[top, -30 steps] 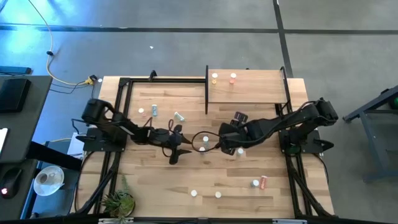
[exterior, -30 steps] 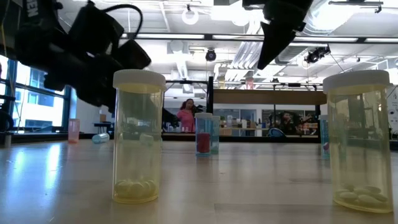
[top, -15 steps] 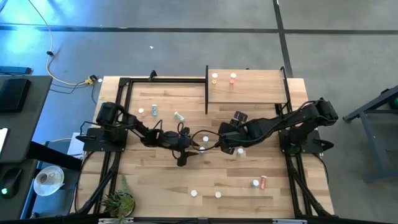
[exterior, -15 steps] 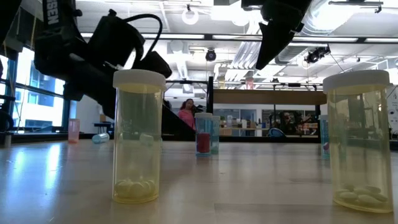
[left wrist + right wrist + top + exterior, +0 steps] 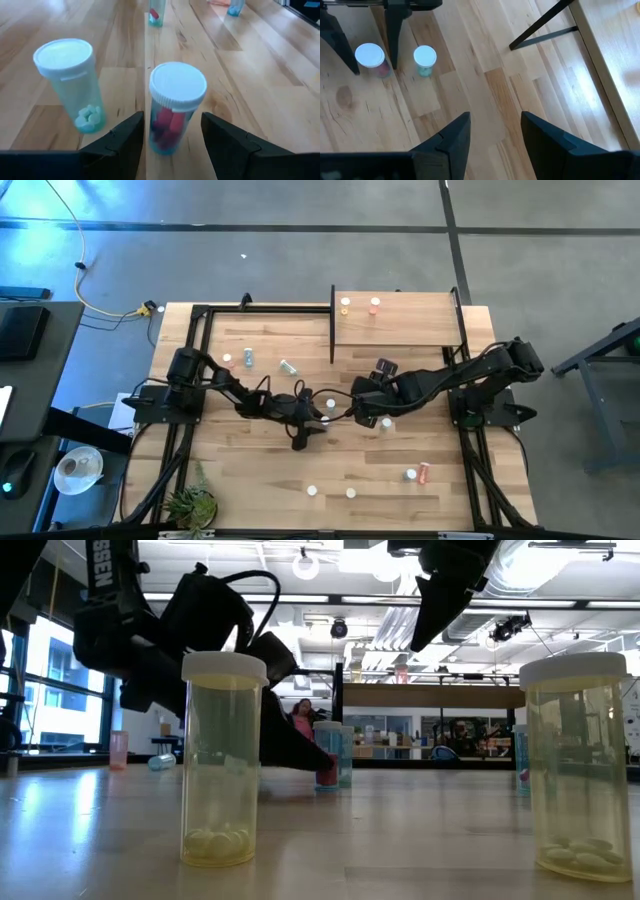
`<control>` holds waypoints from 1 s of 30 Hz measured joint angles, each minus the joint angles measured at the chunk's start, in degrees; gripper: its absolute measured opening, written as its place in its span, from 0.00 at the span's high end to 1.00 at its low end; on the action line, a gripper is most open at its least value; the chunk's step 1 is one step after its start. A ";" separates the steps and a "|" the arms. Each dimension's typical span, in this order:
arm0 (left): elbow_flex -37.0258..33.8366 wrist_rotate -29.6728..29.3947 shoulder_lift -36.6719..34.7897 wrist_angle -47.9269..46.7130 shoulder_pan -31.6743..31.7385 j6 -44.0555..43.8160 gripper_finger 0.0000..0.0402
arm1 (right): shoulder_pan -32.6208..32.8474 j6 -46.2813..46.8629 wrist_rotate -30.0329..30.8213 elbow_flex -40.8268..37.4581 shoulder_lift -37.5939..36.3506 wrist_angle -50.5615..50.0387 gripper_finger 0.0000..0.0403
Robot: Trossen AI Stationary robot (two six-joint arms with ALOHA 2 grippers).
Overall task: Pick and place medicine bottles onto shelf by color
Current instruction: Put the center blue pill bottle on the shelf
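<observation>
Pale wooden counter [image 5: 250, 480], high view: left claw [image 5: 312, 415] low at mid-counter; right claw [image 5: 366, 402] just beside it; two bottles stand on the shelf [image 5: 410, 328]. Low view: left claw [image 5: 300, 750] reaches a red-filled bottle [image 5: 327, 762]; two yellow bottles [image 5: 222, 760] stand in front. Left wrist view: fingers [image 5: 122, 142] spread, either side of the red-filled bottle [image 5: 175, 107], a teal bottle [image 5: 70, 82] just beside it. Right wrist view: right claw [image 5: 492, 132] spread, empty, above the bare counter, well above both bottles.
</observation>
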 joint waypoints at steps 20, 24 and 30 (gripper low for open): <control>0.10 1.07 0.00 -0.55 0.00 0.42 0.75 | 0.00 0.42 0.00 0.02 0.02 1.75 0.59; 0.10 1.31 0.00 -0.32 0.00 0.42 0.77 | -0.02 0.42 -0.04 0.02 0.02 2.69 0.59; 0.97 2.06 0.00 -0.32 0.00 -0.01 0.78 | -0.75 -0.01 -2.75 0.37 0.04 3.83 0.59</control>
